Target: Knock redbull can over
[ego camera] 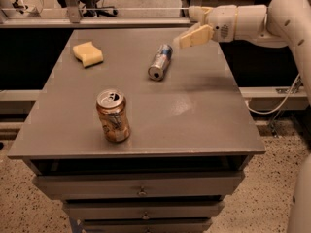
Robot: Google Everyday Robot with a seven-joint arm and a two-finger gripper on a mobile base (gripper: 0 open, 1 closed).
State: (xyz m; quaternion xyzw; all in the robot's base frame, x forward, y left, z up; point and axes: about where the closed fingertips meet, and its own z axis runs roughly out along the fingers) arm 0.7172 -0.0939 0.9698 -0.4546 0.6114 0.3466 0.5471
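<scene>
Lying flat, the redbull can (160,62) points back-right toward the nearby tool (187,39), not gripped.

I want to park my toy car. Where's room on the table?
Bare: the table to the right of the brown can, and between sponge and that can. Crowded at back: the tool hovers by the lying redbull can.

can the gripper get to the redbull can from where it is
Probably yes. The gripper hangs close beside the redbull can, which lies on its side on the table, with nothing between them. The orange-brown can and the sponge sit well away on the can's other side.
</scene>
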